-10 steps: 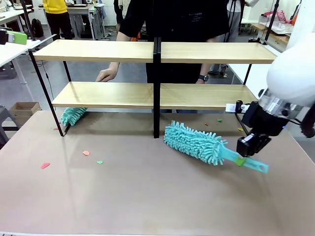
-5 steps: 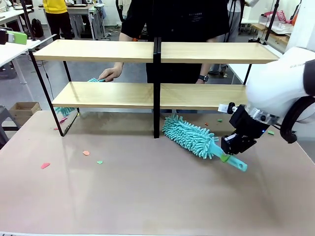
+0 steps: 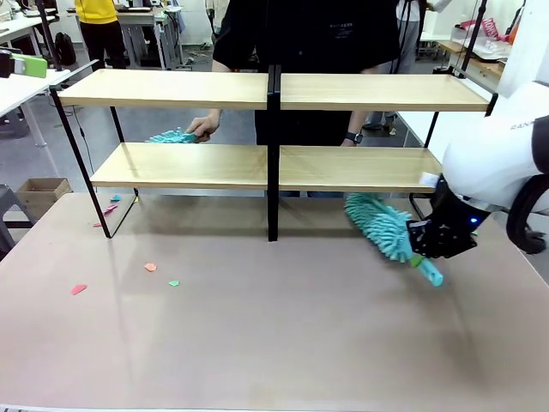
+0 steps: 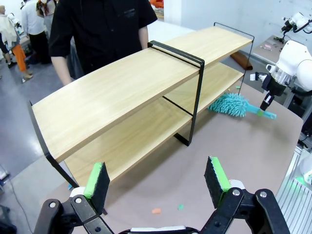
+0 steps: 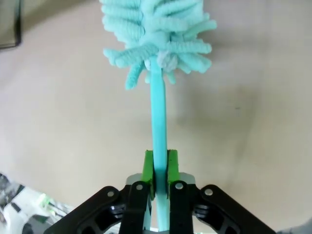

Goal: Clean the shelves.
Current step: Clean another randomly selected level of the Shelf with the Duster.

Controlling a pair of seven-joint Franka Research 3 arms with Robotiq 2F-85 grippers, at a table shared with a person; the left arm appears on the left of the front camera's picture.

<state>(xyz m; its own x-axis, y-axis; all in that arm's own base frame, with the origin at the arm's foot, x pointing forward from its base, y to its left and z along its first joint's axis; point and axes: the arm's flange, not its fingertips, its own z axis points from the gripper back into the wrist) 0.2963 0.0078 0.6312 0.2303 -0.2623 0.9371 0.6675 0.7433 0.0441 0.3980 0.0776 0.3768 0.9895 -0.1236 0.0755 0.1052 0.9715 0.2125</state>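
The shelves [image 3: 266, 163] stand across the far bench [image 3: 257, 335]; near bench lies open. Under the lower right board a teal duster [image 3: 382, 227] blocks; a person's hand [image 3: 203, 127] occupies the left gap between boards.

A: Where does the front camera sit?
B: High at the table's near edge, facing the shelves [image 3: 270, 90].
A: And the wrists?
B: Left looks from above, far off; right sits close over its own claw [image 5: 160, 168]. Both show the duster [image 4: 233, 104].

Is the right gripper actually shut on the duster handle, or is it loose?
Shut on it. The right gripper has both green pads pressed flat against the duster handle, no gap showing.
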